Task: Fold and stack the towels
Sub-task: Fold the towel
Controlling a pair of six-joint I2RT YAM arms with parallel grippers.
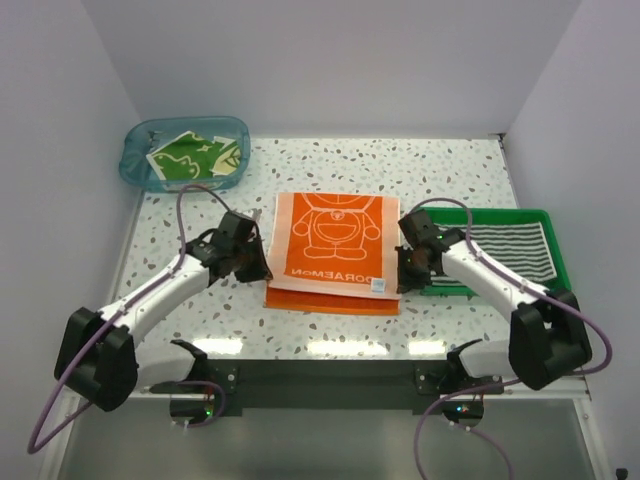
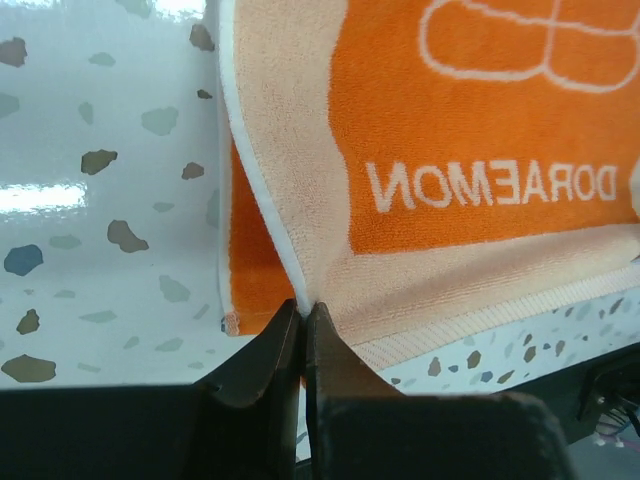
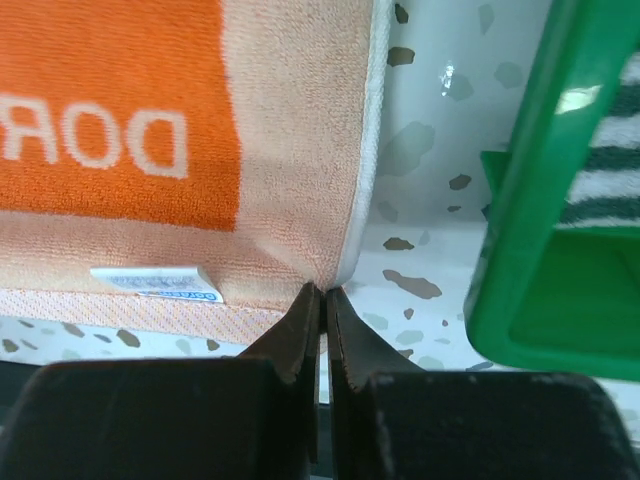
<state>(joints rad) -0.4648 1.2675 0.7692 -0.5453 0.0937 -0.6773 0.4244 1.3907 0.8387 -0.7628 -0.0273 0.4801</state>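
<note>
The speckled counter (image 1: 450,170) carried everything. At its middle lay the orange towel (image 1: 335,240), doubled over, its upper layer showing the cartoon and lettering. A strip of the lower layer showed along the side nearest the arms.

A green tray (image 1: 500,213) stood by the right edge, just beside the orange towel, and a blue tub (image 1: 135,165) sat in the far left corner. The striped towel (image 1: 515,250) lay flat in the tray, and the green towel (image 1: 195,158) sat loosely bunched in the tub, so by my reading two towels were yet to be folded and stacked.

The left fingers (image 2: 268,355) were pressed together on the near left corner of the upper layer, its white hem running into their tips. The right fingers (image 3: 292,340) were likewise clamped on the near right corner, close to a small white label (image 3: 155,283), with the tray wall just alongside.

The step in hand looked like closing this fold. To do it well, both corners should travel together at the same height, keeping the held edge taut and straight. That edge should come down square on the lower layer's near edge. Neither corner should be let go before the cloth lies flat, and the right arm should stay off the tray wall.
</note>
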